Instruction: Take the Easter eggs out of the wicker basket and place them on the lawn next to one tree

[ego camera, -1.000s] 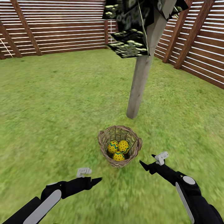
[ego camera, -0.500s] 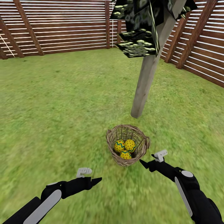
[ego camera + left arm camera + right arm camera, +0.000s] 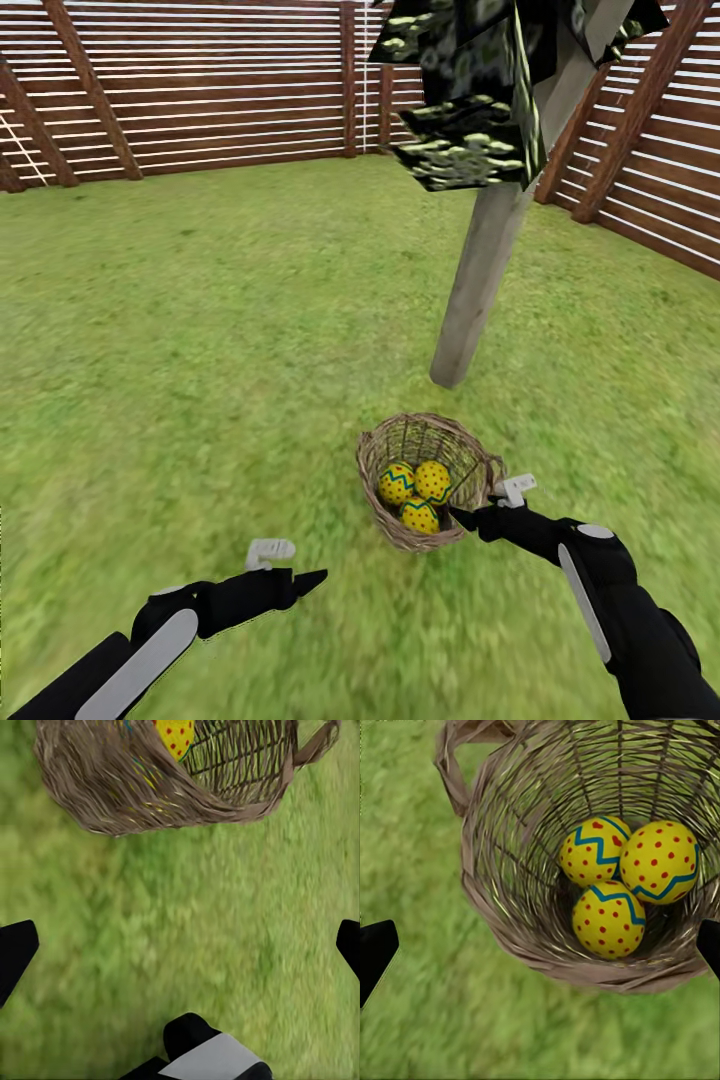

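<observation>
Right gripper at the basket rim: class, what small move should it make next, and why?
Probably ease the right gripper forward and down over the rim of the wicker basket toward the nearest egg. All three eggs lie inside, the gripper looks open and empty with its tips wide apart, and it sits just outside the near rim.

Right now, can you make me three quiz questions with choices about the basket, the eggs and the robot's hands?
1. Where is the wicker basket?
A. on the lawn near the tree
B. against the fence
C. on a table

2. How many Easter eggs lie in it?
A. one
B. two
C. three

3. How is the right gripper?
A. shut on an egg
B. open, at the basket's rim
C. shut on the trunk

Answers: 1 A, grass surrounds it below the trunk. 2 C, the right wrist view shows three. 3 B, its fingertips sit wide apart, empty.
</observation>
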{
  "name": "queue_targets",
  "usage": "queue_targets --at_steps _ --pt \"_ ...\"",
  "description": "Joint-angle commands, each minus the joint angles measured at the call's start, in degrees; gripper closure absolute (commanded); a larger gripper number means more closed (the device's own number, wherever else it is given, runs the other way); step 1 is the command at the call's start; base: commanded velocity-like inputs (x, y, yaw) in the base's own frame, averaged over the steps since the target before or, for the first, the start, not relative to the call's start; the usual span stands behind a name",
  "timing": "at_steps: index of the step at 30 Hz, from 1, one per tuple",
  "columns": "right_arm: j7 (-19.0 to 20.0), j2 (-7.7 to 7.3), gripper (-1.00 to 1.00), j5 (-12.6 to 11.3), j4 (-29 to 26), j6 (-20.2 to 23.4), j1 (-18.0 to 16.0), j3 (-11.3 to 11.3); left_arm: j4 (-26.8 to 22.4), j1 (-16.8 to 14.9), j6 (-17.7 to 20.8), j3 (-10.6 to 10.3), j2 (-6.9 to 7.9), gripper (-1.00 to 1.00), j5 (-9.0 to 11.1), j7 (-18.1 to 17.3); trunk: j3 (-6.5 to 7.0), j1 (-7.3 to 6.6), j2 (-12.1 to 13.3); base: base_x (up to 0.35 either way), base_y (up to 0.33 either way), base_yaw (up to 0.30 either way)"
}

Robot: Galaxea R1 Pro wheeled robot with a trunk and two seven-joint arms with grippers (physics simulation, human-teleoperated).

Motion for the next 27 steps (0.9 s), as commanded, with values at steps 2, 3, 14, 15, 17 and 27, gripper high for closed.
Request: queue_targets --at_steps 2,3,14,15,17,27 --pt "0.3 0.01 -1.00 0.1 0.0 0.4 -0.1 -0.1 0.0 -0.1 0.1 0.0 0.01 -1.00 0.2 0.0 -0.04 0.02 0.0 0.166 0.248 0.000" --pt "0.3 0.05 -1.00 0.2 0.0 0.5 -0.1 -0.1 0.0 -0.1 0.1 0.0 0.01 -1.00 0.3 0.0 -0.04 0.02 0.0 0.160 0.251 0.000" --pt "-1.8 0.52 -1.00 2.4 0.5 3.1 -0.1 0.0 0.0 -0.1 0.1 0.1 0.18 -1.00 0.2 0.1 -0.04 0.02 0.0 0.103 0.098 0.000" --pt "-1.9 0.53 -1.00 2.4 0.5 3.7 -0.1 0.0 0.0 -0.1 0.1 0.1 0.18 -1.00 0.2 0.1 -0.04 0.02 0.0 0.196 0.101 0.000" --pt "-2.5 0.53 -1.00 2.4 0.5 4.6 -0.2 0.0 0.0 -0.1 0.1 0.1 0.18 -1.00 0.2 0.1 -0.04 0.02 0.0 0.232 0.127 0.000" --pt "-5.5 1.78 -1.00 1.9 0.7 8.1 -1.4 0.1 0.0 -0.1 0.0 0.1 0.17 -1.00 0.2 0.2 -0.04 0.02 0.0 0.227 0.142 0.000"
